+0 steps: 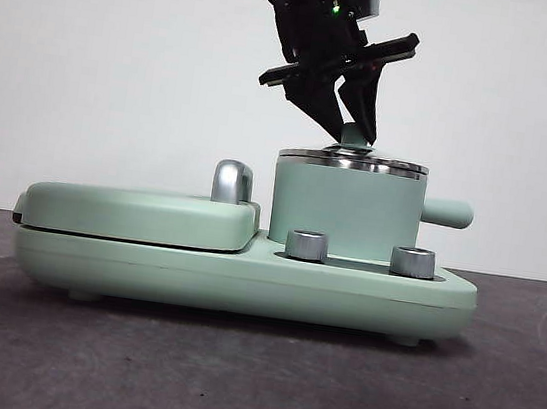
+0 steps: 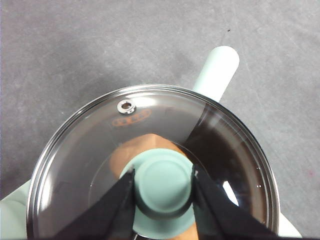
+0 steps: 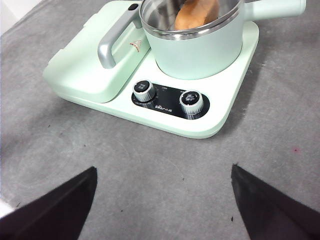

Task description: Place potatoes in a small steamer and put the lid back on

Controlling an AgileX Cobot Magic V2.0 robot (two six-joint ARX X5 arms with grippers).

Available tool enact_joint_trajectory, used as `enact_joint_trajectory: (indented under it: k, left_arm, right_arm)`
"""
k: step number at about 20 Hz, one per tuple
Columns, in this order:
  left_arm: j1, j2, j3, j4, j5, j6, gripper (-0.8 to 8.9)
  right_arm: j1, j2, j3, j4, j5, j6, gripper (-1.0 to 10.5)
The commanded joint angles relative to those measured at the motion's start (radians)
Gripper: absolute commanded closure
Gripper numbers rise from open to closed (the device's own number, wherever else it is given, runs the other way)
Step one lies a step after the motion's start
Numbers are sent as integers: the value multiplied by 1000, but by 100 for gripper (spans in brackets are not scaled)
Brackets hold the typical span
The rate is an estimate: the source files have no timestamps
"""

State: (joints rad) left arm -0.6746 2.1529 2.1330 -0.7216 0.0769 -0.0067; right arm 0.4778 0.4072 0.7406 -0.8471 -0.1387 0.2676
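The mint-green small steamer stands on the right half of the cooker base, its stubby side handle pointing right. The glass lid lies flat on the steel rim. My left gripper comes down from above, and its jaws are shut on the lid's green knob. The orange-brown potato shows through the glass, inside the steamer. In the right wrist view, my right gripper hangs open over the grey table, well short of the steamer and the potato.
The flat green griddle section with its chrome handle fills the left half of the cooker base. Two steel dials sit at the front of the base. Grey table surrounds the appliance.
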Motion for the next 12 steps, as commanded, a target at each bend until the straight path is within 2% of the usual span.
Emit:
enact_joint_trajectory:
  k: [1,6,10,11,12]
  left_arm:
    - [-10,26,37,-13,2,18,796]
    - [-12,26,37,-18,2,18,757]
    - [-12,25,41,3,2,13,444]
    - [-12,25,55,-17,2,13,384]
    - [-12,25,79,-56,2,12,368]
  right_arm:
    - [7,2,6,13,-3,13,518]
    - [7,2,6,13,-3,14,518]
    - [7,2,6,13,-3,14,518]
    - [7,2,6,13,-3,14,518]
    - [7,2,6,13,-3,14,518]
